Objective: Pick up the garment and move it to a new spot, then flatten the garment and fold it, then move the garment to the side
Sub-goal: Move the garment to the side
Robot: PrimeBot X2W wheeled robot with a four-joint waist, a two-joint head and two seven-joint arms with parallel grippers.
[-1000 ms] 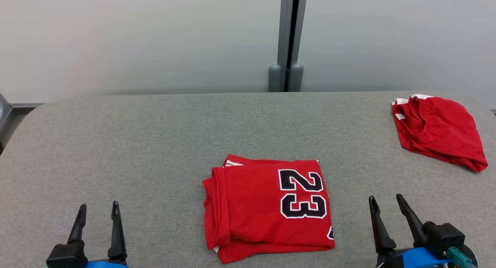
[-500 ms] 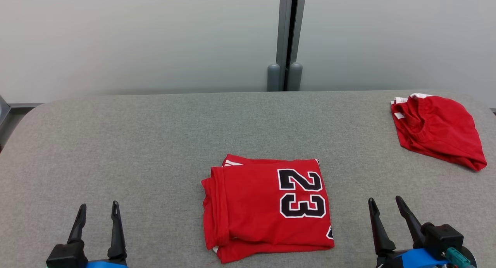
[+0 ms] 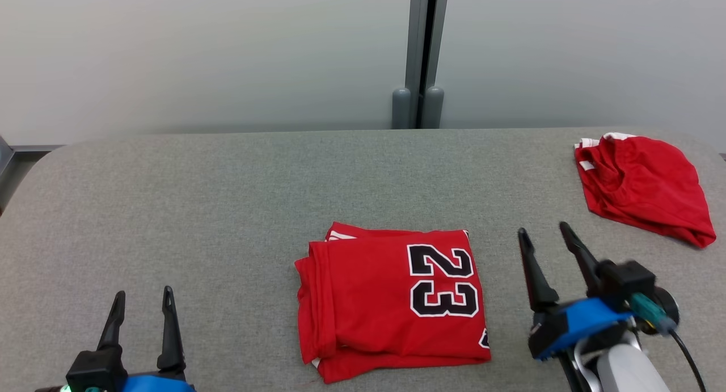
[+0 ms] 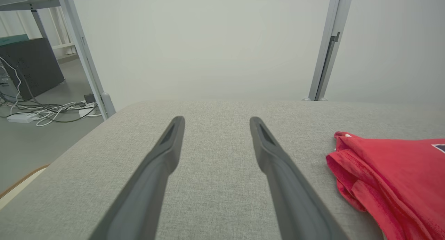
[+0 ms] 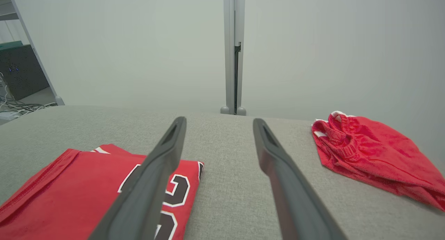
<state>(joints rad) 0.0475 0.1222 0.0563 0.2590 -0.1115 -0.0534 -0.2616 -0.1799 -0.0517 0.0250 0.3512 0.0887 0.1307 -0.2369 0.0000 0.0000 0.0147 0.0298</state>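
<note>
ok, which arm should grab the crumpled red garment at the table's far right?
Right, likely. The right gripper hangs open on that side, nearer the crumpled red garment; the left gripper sits to the left of the folded 23 jersey.

So the folded jersey [image 3: 391,301] sits on the table [image 3: 227,210], front and centre. The left gripper [image 3: 143,291] is well off to its left and the right gripper [image 3: 541,228] near its right side, between it and a bunched-up garment [image 3: 644,188] in the far right corner. An upright post [image 3: 420,57] stands behind the back edge.
</note>
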